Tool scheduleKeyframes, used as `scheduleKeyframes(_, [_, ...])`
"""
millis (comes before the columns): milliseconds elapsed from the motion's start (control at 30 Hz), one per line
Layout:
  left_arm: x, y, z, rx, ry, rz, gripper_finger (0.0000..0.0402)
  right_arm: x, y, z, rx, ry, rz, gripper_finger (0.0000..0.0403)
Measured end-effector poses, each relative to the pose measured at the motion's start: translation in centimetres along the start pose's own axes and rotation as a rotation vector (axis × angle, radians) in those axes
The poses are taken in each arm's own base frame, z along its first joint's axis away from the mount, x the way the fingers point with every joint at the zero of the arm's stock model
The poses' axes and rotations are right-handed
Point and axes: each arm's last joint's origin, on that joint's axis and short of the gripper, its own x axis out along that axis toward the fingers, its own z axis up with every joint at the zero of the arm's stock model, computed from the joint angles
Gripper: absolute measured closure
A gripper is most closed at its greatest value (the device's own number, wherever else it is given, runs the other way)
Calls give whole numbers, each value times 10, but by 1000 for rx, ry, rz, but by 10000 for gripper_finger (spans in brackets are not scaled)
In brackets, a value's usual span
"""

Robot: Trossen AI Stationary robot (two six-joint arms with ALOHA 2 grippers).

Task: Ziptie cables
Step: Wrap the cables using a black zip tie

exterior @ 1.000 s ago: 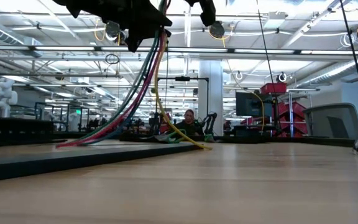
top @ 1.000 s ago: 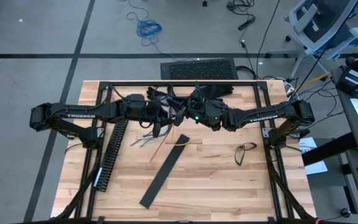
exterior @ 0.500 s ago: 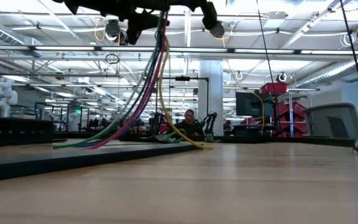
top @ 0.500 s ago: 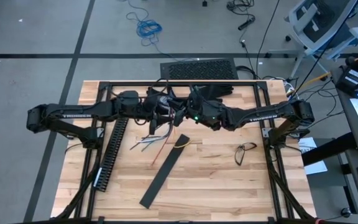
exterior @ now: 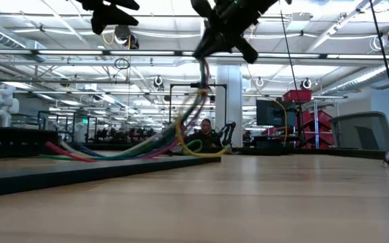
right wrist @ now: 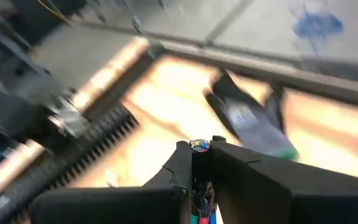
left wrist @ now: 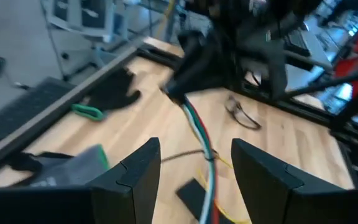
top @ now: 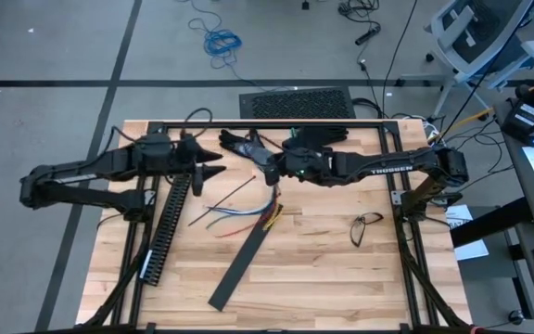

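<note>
The cables, a bundle of thin red, yellow, blue and green wires, rise from the table to my right gripper, which is shut on their upper end above the table's middle. In the low view the cables sag from that gripper down to the wood. My left gripper hangs open in the air to the left of the bundle and touches nothing. In the left wrist view, its two fingers frame the cables from a distance. My right gripper pinches the bundle between its two fingers close to one end. The coloured wire tips poke out just past the fingertips. The fingers slant down from above. The bundle hangs slack below them and its free ends lie spread on the table.
A long black slotted duct lies along the left side. A flat black strip lies slantwise near the middle, and a pair of glasses sits on the right. Dark gloves lie by the far edge. Bare wood fills the near half.
My left gripper has come off the bundle and drawn back toward the table's left edge. The cables, which hung steeply under both grippers, now hang from my right gripper alone. Their lower part has dropped and spread out leftward on the wood.
</note>
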Motion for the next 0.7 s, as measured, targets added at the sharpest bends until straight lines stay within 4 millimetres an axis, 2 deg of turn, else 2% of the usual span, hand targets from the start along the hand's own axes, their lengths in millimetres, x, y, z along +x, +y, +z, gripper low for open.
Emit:
scheduleKeyframes(133, [-2,1,1,20,-15,34,209,9,-10,-10,44,150,-19,370])
scheduleKeyframes(267, [0,1,0,20,-6,38,209,31,-14,-34,11,287,-40,301])
scheduleKeyframes(367, [0,1,-1,16,2,38,209,49,-20,-60,-15,421,-98,245])
scheduleKeyframes(500, [0,2,-4,17,30,45,209,59,-35,-88,-70,575,-237,192])
scheduleKeyframes(600, [1,2,-5,17,44,49,209,62,-36,-87,-54,525,-256,172])
scheduleKeyframes(700, [2,2,-5,17,51,54,209,63,-36,-70,-19,418,-245,166])
